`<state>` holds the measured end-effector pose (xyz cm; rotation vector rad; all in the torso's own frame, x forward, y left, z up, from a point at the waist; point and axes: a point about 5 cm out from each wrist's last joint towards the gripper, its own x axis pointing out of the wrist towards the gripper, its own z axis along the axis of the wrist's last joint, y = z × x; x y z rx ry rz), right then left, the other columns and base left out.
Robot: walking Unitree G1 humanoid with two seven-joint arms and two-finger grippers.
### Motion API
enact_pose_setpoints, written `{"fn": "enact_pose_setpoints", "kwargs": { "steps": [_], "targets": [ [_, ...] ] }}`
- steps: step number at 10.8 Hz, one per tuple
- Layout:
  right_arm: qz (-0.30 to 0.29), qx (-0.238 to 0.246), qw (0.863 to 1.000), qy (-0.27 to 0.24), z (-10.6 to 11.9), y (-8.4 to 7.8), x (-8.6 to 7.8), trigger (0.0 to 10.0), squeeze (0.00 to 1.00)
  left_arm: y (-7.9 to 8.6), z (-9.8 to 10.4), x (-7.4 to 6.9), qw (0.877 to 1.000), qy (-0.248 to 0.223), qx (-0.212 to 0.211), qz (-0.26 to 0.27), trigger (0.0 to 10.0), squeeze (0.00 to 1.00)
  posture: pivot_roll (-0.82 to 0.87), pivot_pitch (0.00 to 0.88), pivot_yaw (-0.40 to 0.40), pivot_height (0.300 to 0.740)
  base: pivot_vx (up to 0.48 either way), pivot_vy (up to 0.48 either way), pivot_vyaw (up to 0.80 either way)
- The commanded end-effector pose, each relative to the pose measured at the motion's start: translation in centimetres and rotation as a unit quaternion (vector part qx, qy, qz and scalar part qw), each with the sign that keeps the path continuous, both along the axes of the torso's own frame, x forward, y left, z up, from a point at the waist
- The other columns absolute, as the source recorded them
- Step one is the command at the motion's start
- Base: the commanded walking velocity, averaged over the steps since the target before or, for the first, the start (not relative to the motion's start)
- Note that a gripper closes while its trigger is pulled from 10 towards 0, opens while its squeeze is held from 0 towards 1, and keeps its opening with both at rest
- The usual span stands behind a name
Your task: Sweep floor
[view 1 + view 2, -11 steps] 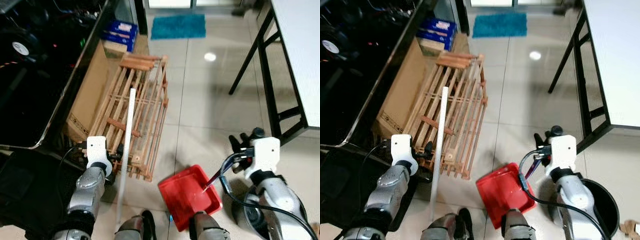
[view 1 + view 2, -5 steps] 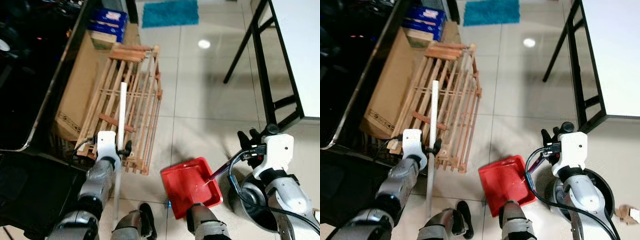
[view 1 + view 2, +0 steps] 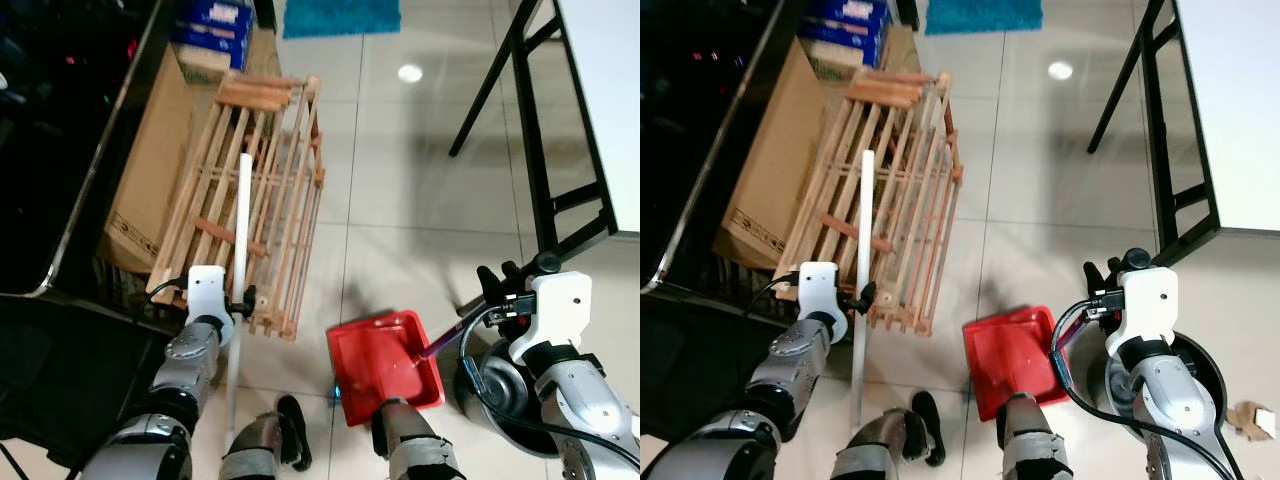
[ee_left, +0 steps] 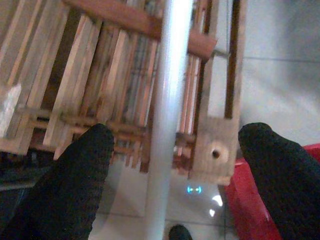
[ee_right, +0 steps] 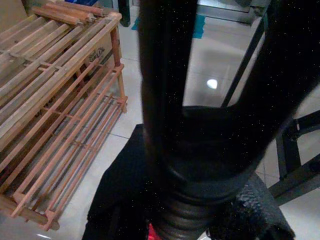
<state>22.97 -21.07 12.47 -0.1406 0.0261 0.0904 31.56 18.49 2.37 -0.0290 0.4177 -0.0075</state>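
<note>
A white broom handle (image 3: 241, 220) stands tilted in front of the wooden slatted rack (image 3: 285, 170). My left gripper (image 3: 243, 298) is at the pole, low down. In the left wrist view its black fingers (image 4: 75, 180) stand apart on either side of the pole (image 4: 172, 75), with a gap on each side, so it is open. A red dustpan (image 3: 375, 360) lies on the tiles between my feet and the rack. Its dark handle runs up to my right gripper (image 3: 497, 283), which is shut on it.
A cardboard box (image 3: 145, 170) and a dark cabinet stand left of the rack. A black round bin (image 3: 495, 385) sits under my right arm. Black table legs (image 3: 530, 130) rise at the right. A blue mat (image 3: 340, 15) lies far ahead on open tiled floor.
The camera has shifted. My left gripper moved from just left of the pole to straddle it. The right gripper still holds the dustpan in much the same place.
</note>
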Motion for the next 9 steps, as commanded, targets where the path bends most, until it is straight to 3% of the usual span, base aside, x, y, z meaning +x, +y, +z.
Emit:
{"fn": "enact_pose_setpoints", "kwargs": {
  "steps": [1, 5, 9],
  "targets": [
    [0.000, 0.010, 0.999, 0.042, -1.27, -0.08, -0.91, 10.0, 0.00, 0.76, -0.85, -0.74, 1.000, 0.020, 0.006, 0.008, 10.0, 0.00, -0.29, 0.380, 0.105, 0.740, 0.000, 0.000, 0.00],
    [-0.002, 0.009, 0.999, 0.051, -1.07, -0.29, -1.71, 10.0, 0.00, 0.78, -0.92, -0.68, 0.999, 0.026, 0.016, -0.007, 10.0, 0.00, -0.31, 0.410, 0.097, 0.740, 0.000, 0.000, 0.00],
    [-0.013, 0.007, 0.999, 0.042, -0.38, -0.64, -1.52, 10.0, 0.00, 0.57, -0.37, -0.04, 0.999, 0.022, 0.021, -0.017, 10.0, 0.00, -0.34, 0.398, 0.090, 0.740, 0.000, 0.000, 0.00]
  ]
}}
